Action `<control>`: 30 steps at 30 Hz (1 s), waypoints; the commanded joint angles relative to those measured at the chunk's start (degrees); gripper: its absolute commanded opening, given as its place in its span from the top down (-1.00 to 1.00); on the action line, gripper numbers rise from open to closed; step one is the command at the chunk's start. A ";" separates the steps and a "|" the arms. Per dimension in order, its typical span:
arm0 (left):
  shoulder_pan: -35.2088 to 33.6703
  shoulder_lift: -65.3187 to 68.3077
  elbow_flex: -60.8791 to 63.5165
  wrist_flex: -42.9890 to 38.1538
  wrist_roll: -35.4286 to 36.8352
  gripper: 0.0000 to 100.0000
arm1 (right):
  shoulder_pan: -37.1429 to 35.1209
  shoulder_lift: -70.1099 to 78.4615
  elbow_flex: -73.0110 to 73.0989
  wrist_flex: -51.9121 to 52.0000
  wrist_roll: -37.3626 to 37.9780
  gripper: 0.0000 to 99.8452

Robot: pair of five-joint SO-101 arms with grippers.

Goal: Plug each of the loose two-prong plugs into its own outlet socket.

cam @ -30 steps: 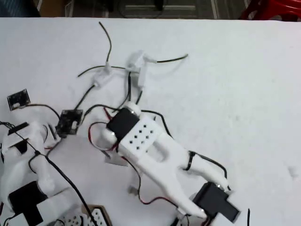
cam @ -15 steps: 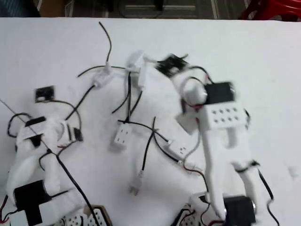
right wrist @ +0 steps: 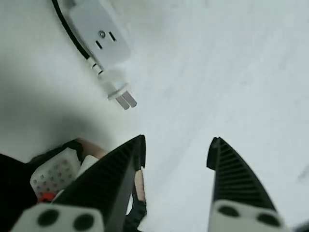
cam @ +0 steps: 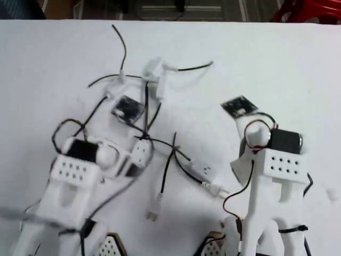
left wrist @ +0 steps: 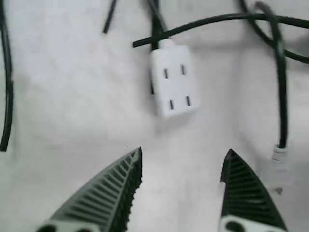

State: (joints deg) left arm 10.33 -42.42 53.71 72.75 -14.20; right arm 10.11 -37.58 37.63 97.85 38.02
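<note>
Hands on both arms stand spread, and neither holds anything.

Left hand (left wrist: 183,152) hangs over the white bench (cam: 298,64) with its ribbed fingers (left wrist: 116,193) wide apart. Directly ahead of the tips, and apart from them, lies a white four-slot socket (left wrist: 174,87), face up, with a black cord leaving its far end. Beside one finger of that hand a white plug (left wrist: 279,163) lies at the end of a black cord, not touching the socket. In the high view this socket sits left of centre, just off the left arm's front end. The plug lies nearer the bench's near edge, between the two arms.

Right hand (right wrist: 178,139) is parted in the same way above bare bench. Ahead of it lies a second socket (right wrist: 99,35), white and face up. Just beside its end is a two-prong plug (right wrist: 121,98), prongs bare and pointing away from the socket. Whether these two touch cannot be told. In the high view the pair lies near centre, closer to the right arm.

Further white cord fittings (cam: 154,74) with black cords lie toward the far side of the bench. Whether those are mated cannot be told.
</note>
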 commanded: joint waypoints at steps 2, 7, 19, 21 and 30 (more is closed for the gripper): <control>11.21 -6.90 2.20 2.73 3.16 0.46 | 4.97 -1.45 3.96 -2.33 0.53 0.57; 20.00 -3.82 4.75 -2.99 4.04 0.46 | 8.40 -1.01 7.91 -6.90 0.53 0.57; 33.01 30.11 -2.11 -12.04 19.25 0.68 | 10.33 -1.01 8.44 -7.52 0.53 0.57; 33.10 35.65 -4.31 -12.22 21.01 0.67 | 10.33 -1.10 8.44 -7.52 0.53 0.57; 28.44 44.79 -9.67 -10.90 21.71 0.71 | 10.33 -1.19 8.44 -7.52 0.53 0.57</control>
State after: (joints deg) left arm 42.42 0.31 45.89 61.49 6.64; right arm 19.96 -37.67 46.33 90.90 38.02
